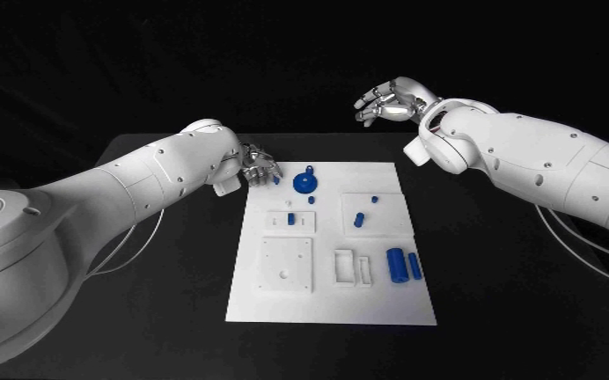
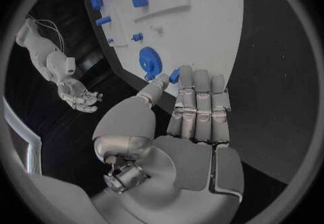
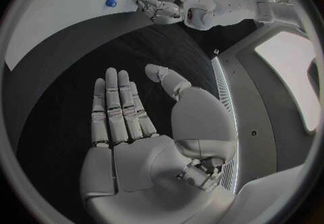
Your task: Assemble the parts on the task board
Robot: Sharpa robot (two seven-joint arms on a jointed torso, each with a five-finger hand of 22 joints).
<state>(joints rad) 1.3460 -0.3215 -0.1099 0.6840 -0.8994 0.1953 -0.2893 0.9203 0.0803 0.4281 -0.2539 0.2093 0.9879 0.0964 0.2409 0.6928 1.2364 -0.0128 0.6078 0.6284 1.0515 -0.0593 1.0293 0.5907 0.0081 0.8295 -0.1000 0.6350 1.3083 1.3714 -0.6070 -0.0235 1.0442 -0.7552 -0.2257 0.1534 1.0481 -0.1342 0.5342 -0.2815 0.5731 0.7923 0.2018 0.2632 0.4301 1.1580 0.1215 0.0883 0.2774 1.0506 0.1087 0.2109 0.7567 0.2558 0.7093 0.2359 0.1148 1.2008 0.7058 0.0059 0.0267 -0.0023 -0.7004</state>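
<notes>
On the black table [image 1: 152, 222] you have the left hand [image 1: 258, 165] pinching a small blue part [image 2: 175, 75] at the task board [image 1: 381, 305] far-left corner, just beside the gear [image 1: 304, 183], while the right hand [image 1: 391, 101] hovers empty, fingers apart.

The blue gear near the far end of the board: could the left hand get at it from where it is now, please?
Probably yes. The left hand is at the task board's far left corner, close beside the blue gear, and nothing lies between them. A small blue part is at its fingertips, though.
</notes>
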